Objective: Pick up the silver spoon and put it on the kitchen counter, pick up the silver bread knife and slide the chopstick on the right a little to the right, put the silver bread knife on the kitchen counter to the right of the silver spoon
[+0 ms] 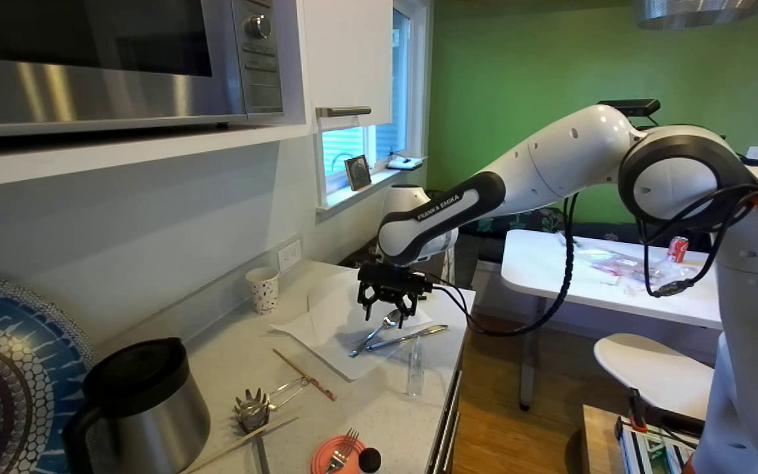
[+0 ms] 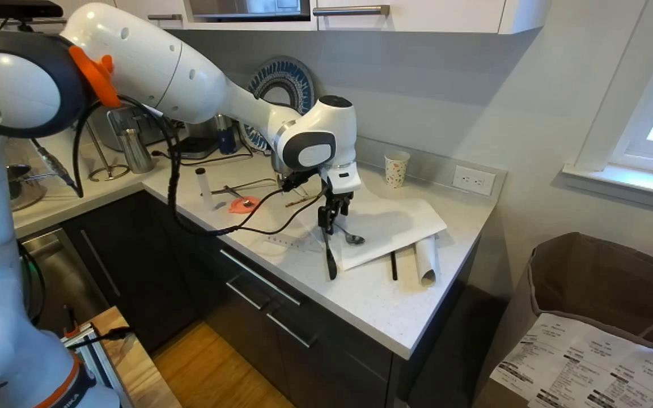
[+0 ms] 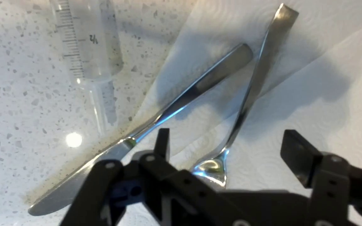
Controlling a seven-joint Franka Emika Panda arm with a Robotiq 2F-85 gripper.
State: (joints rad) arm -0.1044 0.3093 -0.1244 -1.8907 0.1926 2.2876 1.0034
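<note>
Jaws parted over small shiny metal spoon (image 3: 250, 95)

Spoon is laid on white embossed paper (image 3: 357, 125) on the pale speckled worktop (image 2: 372, 306). In the wrist view, bowl is partly hidden by the jaws; long slim metal knife (image 3: 149, 126) is seen just left, handle end over the paper. In an exterior view, thin tan wooden chopstick (image 1: 293, 365) is seen to the left, nearer.

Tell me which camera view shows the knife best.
The wrist view: the knife appears largest there, with both ends in sight, though the gripper hides a little of it. Both exterior views show it much smaller, lying beside the spoon.
</note>
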